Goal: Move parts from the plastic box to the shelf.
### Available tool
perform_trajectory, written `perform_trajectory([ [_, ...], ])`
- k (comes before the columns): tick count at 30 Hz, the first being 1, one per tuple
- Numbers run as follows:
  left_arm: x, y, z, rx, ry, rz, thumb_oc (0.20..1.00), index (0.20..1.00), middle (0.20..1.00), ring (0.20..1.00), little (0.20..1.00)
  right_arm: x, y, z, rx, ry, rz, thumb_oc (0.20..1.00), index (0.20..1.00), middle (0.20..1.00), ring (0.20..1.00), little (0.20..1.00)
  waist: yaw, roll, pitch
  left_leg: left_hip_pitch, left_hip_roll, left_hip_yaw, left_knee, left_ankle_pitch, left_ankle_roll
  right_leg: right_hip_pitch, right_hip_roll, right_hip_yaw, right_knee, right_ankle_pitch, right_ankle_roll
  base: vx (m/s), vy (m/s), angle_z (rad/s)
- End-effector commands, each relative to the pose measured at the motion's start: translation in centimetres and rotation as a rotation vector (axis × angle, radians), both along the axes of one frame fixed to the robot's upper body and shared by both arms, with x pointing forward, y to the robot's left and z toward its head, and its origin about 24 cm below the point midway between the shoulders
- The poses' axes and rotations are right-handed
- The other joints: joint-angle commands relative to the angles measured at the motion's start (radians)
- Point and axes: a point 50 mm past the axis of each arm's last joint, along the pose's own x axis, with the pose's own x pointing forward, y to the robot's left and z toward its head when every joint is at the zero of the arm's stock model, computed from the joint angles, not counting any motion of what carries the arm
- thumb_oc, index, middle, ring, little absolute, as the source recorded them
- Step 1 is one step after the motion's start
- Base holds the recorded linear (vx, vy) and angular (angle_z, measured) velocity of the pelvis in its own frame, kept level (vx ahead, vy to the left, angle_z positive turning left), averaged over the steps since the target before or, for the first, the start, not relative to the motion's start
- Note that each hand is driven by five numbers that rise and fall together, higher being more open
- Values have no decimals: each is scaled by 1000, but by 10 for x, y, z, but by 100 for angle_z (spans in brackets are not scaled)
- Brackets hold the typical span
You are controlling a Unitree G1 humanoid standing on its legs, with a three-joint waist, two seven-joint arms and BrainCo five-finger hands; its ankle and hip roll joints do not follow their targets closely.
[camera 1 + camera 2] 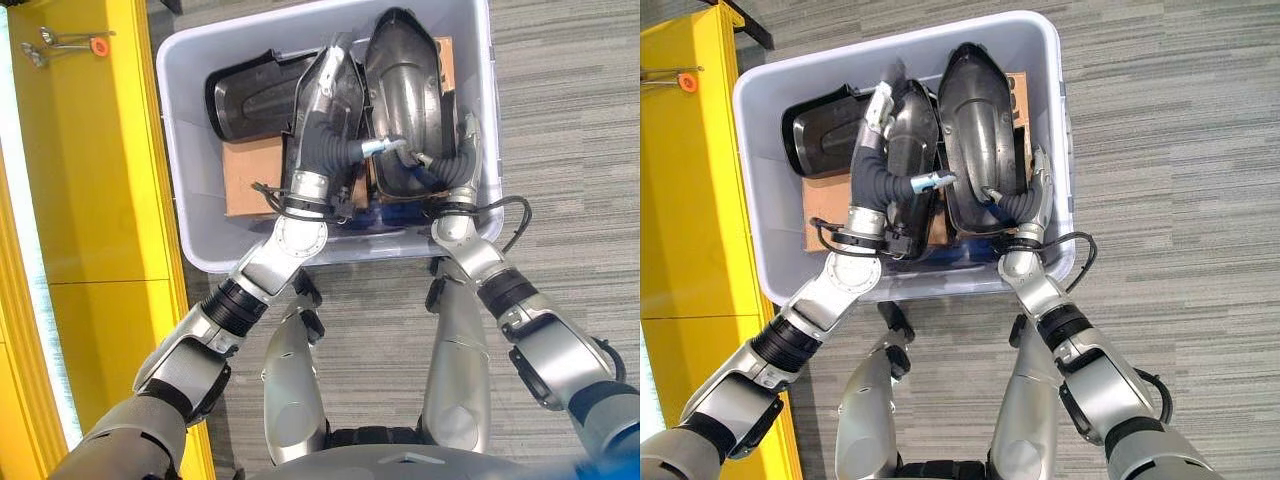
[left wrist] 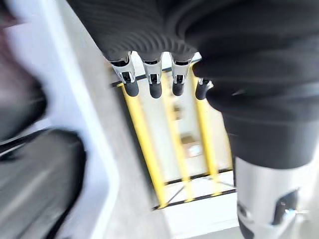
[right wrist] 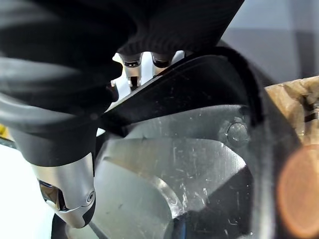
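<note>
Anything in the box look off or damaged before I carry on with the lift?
Nothing stands out. The dark parts lie piled in the plastic box over cardboard, with the right hand on one and the left hand in the air above them.

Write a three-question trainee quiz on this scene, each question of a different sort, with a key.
1. True or false: both hands are inside the plastic box.
2. Multiple choice: the right hand is at A) the yellow shelf, B) the edge of the tall black part, C) the floor.
3. Fill in: under the black parts lies brown ____.

Key
1. False; the left hand is above the box, over the middle black part.
2. B; its wrist view shows fingers behind that part's rim.
3. Cardboard.
</note>
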Motion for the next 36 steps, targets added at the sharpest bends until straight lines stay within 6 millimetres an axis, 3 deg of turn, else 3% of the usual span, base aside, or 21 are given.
perform_trajectory([
  [1, -28, -3, 24, -30, -221, -58, 1000, 1000, 1000, 1000, 1000, -2, 10, -9, 30, 20, 10, 1000, 1000, 1000, 1000, 1000, 28, 17, -12, -83, -19, -36, 32, -64, 13, 28, 60, -75, 115, -212, -6, 0, 0, 0],
  [6, -29, -6, 29, -21, -179, -117, 1000, 1000, 1000, 1000, 1000, -1, 8, -11, 42, 28, 2, 1000, 1000, 1000, 1000, 1000, 32, 20, -12, -86, -24, -43, 31, -65, 14, 29, 56, -80, 114, -210, -3, 0, 0, 0],
  [13, -19, -15, 9, -25, 44, -256, 1000, 1000, 1000, 1000, 1000, -1, 9, -14, 41, 34, -1, 1000, 1000, 1000, 1000, 1000, 34, 19, -12, -99, -23, -43, 32, -62, 15, 20, 57, -84, 112, -202, -1, 0, 0, 0],
  [16, -20, -30, -8, -72, 214, -483, 1000, 1000, 1000, 1000, 1000, -2, 8, -13, 51, 34, -6, 1000, 1000, 1000, 1000, 1000, 30, 17, -12, -114, -22, -38, 34, -57, 13, 4, 64, -85, 99, -187, -4, 0, 0, 0],
  [18, -21, -32, -10, -96, 236, -508, 1000, 1000, 1000, 1000, 1000, -2, 7, -13, 57, 37, -8, 1000, 1000, 1000, 1000, 1000, 29, 16, -12, -115, -22, -36, 31, -56, 12, 2, 67, -86, 94, -184, -4, 0, 0, 0],
  [24, -15, -31, -31, -183, 353, -434, 1000, 1000, 1000, 1000, 1000, -4, 8, -14, 130, 30, -6, 1000, 1000, 1000, 1000, 1000, 24, 2, -12, -139, -11, -33, 24, -39, 3, -20, 89, -89, 71, -165, -11, -1, -11, -1],
  [32, -16, -28, -41, -150, 341, -396, 1000, 1000, 1000, 1000, 1000, -4, 2, -12, 161, 11, -7, 1000, 1000, 1000, 1000, 1000, 26, -3, -12, -160, 2, -31, 33, -34, -3, -39, 94, -95, 73, -165, -19, -1, -4, 0],
  [36, -12, -22, -45, -145, 313, -278, 1000, 1000, 1000, 1000, 1000, -4, 5, -9, 139, 6, 21, 1000, 1000, 1000, 1000, 1000, 25, -11, -12, -166, 11, -33, 34, -30, -10, -45, 98, -97, 67, -162, -20, 0, 0, 0],
])
